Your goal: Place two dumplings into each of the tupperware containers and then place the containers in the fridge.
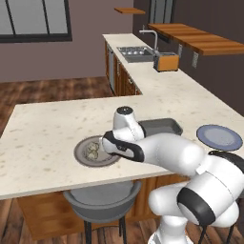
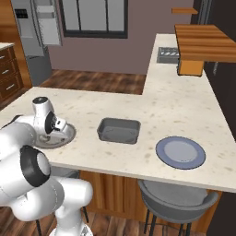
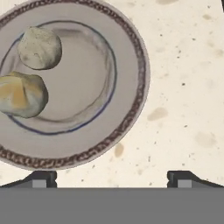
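Nearest, one grey bar stool (image 1: 101,200) is seen tucked under the counter edge in the left base view, and one more stool (image 2: 177,199) below the blue plate in the right base view.

One gripper (image 3: 111,177): fingers spread wide apart, nothing held, hung low over the counter (image 1: 43,138) just beside the round grey plate (image 3: 127,109); both finger tips are seen off the plate's rim, over bare stone.

One round grey plate with a patterned brown rim, flat on the counter near its front edge, partly hidden by the arm in both base views.

Two dumplings (image 3: 39,48) are counted on that plate in the hand view, lying side by side and close to touching; the second dumpling (image 3: 19,95) shows a yellowish patch. In the left base view they appear as pale lumps, number unclear there.

One dark grey container (image 2: 119,130), rectangular, raised rim, upright and with nothing seen inside, sits on the counter between the two plates, apart from both.

One flat blue-grey plate (image 2: 180,152), bare, further along the counter.

Further back: one sink (image 1: 136,54) with one tap, one orange box (image 1: 166,62) beside it, wooden shelves (image 1: 200,39) above.

Farthest: one grey fridge (image 2: 34,34), across the wooden floor, well apart from the counter
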